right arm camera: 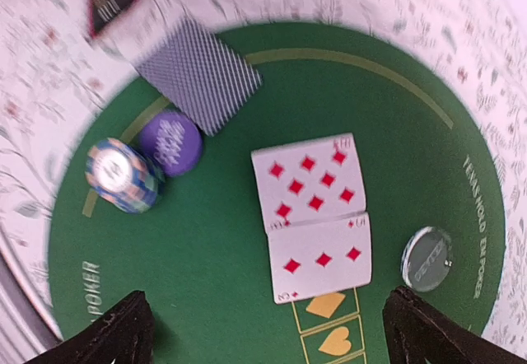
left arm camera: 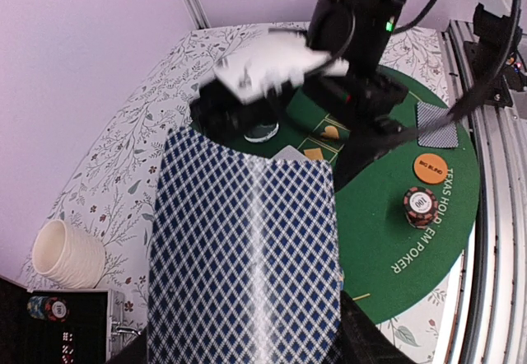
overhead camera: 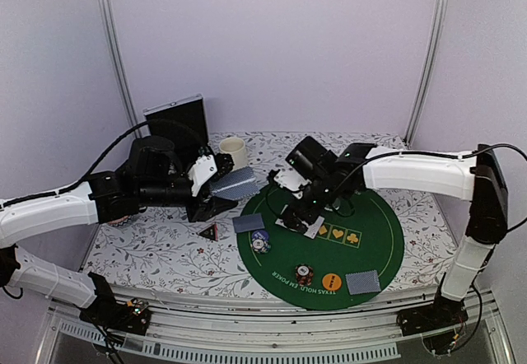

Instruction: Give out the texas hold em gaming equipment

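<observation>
Surface: a table (overhead camera: 156, 253) under a floral cloth carries a round green poker mat (overhead camera: 375, 216) lettered "TEXAS HOLD'EM POKER".
Room: pale lilac walls close in on three sides, with metal uprights at the two back corners.
Left pincer: your left gripper (overhead camera: 218, 191) is clamped on a held deck (left arm camera: 247, 249) of blue-checked playing cards. It is raised above the cloth, between the cream mug (overhead camera: 233, 150) and the mat's left edge.
Right pincer: your right gripper (right arm camera: 268, 323) hangs over the mat's middle with its jaws wide apart, gripping nothing.
Under the right pincer: two face-up diamond cards (right arm camera: 317, 216) lie edge to edge, and a clear round disc (right arm camera: 426, 259) lies just beside them.
Mat, left side: a blue-white chip stack (right arm camera: 122, 175) touches a purple disc (right arm camera: 170, 142), and a face-down card (right arm camera: 199, 76) lies just beyond them.
Mat, near edge: a dark red chip stack (overhead camera: 304, 274), an orange disc (overhead camera: 332, 282) and a second face-down card (overhead camera: 363, 282) lie in a row.
Off the mat: a black-red triangular token (overhead camera: 209, 231) rests on the cloth, and a black case (overhead camera: 177, 121) stands open at the back left.
</observation>
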{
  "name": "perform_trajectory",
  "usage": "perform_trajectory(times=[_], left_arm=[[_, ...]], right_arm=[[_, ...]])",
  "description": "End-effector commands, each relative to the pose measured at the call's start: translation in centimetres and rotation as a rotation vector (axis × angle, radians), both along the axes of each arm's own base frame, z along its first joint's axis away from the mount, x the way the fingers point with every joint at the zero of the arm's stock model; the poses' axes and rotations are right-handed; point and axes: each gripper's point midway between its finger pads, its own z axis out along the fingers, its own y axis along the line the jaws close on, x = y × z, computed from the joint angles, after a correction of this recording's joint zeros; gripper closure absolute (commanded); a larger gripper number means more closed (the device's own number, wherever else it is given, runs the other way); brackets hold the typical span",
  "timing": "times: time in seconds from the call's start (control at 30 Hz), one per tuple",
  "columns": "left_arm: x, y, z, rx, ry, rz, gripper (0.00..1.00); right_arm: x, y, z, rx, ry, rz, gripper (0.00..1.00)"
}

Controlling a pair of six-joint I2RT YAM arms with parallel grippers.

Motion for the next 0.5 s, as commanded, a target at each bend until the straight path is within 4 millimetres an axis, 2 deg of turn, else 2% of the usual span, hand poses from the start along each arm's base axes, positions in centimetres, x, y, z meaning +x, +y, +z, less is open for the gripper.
perform_trajectory(times=[0.0, 0.13, 0.2, 0.3, 0.47], left_arm=[[-0.1, 0.1, 1.5, -0.034, -0.041, -0.009, 0.48], [-0.1, 0.1, 1.5, -0.035, -0.042, -0.009, 0.48], [-0.1, 0.1, 1.5, -0.035, -0.041, -0.011, 0.48], [-0.1, 0.1, 1.6, -0.038, -0.040, -0.014, 0.48], [-0.2, 0.1, 1.7, -0.042, -0.042, -0.014, 0.48]], right_arm=[[0.1, 3.6, 10.5, 0.464, -0.047, 0.091, 0.01], [-2.3, 6.5, 17.3, 0.809, -0.014, 0.247, 0.01], [-2.9, 7.9, 19.1, 0.937, 0.033, 0.272, 0.01], [-2.1, 9.7, 19.2, 1.015, 0.119, 0.235, 0.01], [-1.2, 12.1, 16.6, 0.985, 0.195, 0.207, 0.01]])
